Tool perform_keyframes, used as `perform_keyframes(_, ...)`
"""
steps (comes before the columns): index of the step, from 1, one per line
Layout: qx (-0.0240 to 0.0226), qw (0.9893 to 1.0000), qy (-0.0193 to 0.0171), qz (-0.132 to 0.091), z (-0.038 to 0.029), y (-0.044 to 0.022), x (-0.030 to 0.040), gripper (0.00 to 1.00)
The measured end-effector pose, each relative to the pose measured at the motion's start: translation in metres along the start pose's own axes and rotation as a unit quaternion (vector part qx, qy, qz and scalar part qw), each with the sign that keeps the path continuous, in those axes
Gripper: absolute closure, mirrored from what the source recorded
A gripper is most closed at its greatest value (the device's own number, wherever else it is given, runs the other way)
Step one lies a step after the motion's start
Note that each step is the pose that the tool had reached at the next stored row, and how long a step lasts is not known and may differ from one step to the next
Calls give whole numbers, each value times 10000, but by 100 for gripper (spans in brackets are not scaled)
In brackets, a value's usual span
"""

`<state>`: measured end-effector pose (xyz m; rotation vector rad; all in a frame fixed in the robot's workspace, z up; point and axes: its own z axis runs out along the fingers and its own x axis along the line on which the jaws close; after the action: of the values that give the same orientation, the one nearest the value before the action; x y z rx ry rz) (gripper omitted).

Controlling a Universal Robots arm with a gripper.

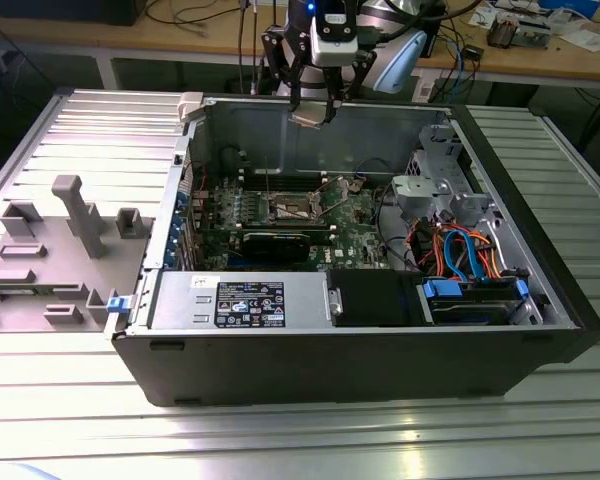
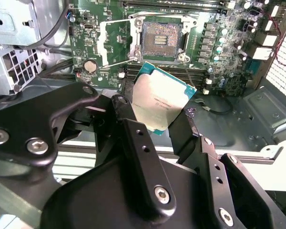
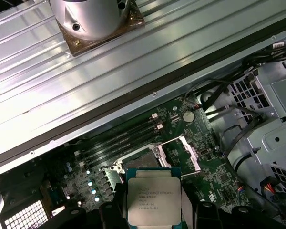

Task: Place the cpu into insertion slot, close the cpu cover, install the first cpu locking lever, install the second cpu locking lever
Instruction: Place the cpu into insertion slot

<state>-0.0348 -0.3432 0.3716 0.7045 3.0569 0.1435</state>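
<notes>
My gripper (image 1: 313,108) hangs above the rear wall of the open computer case, shut on the cpu (image 1: 306,118). The cpu (image 2: 159,102) is a small square chip with a silver-grey top, held by its edges between two black fingers (image 2: 125,114), tilted and well above the board; it also appears in the first wrist view (image 3: 154,200). The insertion slot (image 2: 162,39) lies bare on the green motherboard, dark pin field showing, and the chip partly hides it in the first wrist view (image 3: 139,164). Beside it, the cpu cover (image 2: 115,42) is swung open.
The black case (image 1: 330,350) lies open on a ribbed metal table, its rear wall (image 1: 380,125) under my gripper. A drive cage (image 1: 435,180), coloured cables (image 1: 460,255) and a power supply (image 1: 240,300) surround the board. A grey fixture (image 1: 70,240) stands at the exterior view's left.
</notes>
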Motion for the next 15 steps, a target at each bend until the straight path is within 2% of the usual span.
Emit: perform_keyframes(15,0,10000,-1,12,0,0,0,46)
